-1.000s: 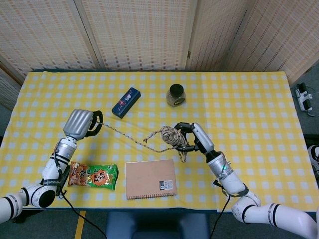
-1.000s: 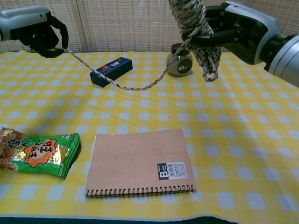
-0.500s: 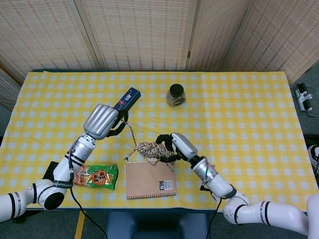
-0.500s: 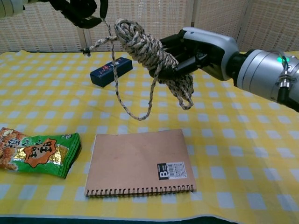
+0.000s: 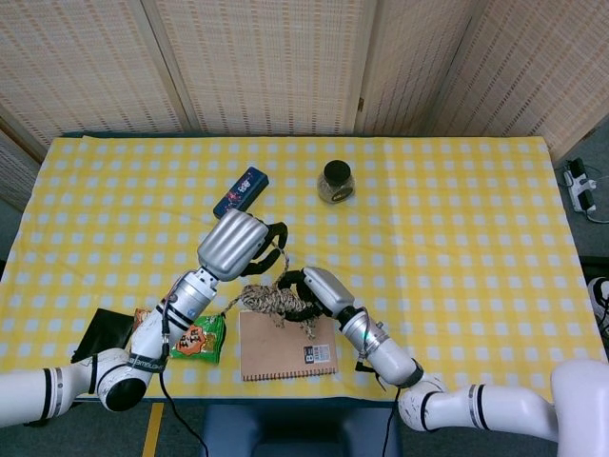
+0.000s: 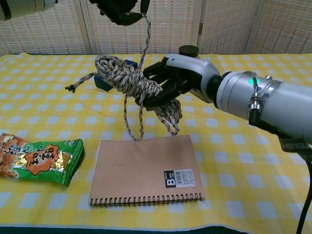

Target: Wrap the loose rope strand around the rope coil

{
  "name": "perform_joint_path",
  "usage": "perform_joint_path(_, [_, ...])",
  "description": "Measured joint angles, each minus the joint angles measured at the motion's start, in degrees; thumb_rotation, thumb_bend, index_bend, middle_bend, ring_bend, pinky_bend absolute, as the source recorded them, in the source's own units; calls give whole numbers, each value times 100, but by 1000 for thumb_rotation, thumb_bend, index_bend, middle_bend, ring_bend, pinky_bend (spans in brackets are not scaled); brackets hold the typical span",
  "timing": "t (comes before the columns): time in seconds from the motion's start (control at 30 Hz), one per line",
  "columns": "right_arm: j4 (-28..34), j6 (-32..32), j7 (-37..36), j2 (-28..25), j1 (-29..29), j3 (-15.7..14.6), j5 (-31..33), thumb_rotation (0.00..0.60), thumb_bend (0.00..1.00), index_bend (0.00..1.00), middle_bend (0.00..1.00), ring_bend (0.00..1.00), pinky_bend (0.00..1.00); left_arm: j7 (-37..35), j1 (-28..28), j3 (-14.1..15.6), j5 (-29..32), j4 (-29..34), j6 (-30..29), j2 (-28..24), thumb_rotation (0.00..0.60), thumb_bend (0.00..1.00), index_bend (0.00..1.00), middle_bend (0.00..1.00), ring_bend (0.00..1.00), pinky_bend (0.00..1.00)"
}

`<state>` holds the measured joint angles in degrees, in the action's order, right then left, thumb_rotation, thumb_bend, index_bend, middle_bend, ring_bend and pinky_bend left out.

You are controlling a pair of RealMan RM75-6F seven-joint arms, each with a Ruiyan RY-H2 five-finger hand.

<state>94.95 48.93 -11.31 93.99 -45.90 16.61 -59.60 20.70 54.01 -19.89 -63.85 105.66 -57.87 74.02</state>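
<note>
My right hand [image 5: 319, 290] [image 6: 181, 78] holds the speckled rope coil [image 5: 269, 300] [image 6: 127, 80] in the air above the notebook's far edge, with its fingers curled around the coil's middle. Above and just behind the coil, my left hand [image 5: 238, 246] [image 6: 119, 7] pinches the loose strand [image 6: 145, 36]. The strand runs steeply down from that hand to the coil. A slack loop [image 6: 132, 124] hangs below the coil, and a frayed end [image 6: 73, 87] sticks out to its left.
A brown spiral notebook [image 5: 287, 343] [image 6: 146, 169] lies near the front edge. A green snack bag [image 5: 195, 335] [image 6: 39, 158] sits to its left. Further back are a blue box [image 5: 241, 192] and a dark-lidded jar [image 5: 335, 181] [image 6: 189, 48]. A black object [image 5: 103, 328] lies at front left.
My right hand has carried the coil left and toward the robot. My left hand has swung right to above the coil, turning the strand from stretched sideways to nearly vertical.
</note>
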Motion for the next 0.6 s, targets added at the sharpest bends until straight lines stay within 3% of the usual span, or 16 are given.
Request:
perform_joint_path(0.23, [-91,165,309,327,-122,278,1094,600,712,990,802,829,741,-158,-60,59,-109,138,-148,-3,600,532,650,869,773,744])
perform_joint_path(0.37, [-213,539,374,696,-175,627,1764,600,712,990,802,828,742,-298,-154,115,-219,227,-232,-58,600,531,650,869,773,744])
perform_joint_path(0.6, [-549,1163,-99,1268,-87,1276,1964,600,712,990,802,825,742,-800,-461,337,-638,368,-424,-168,600,532,651,869,772,744])
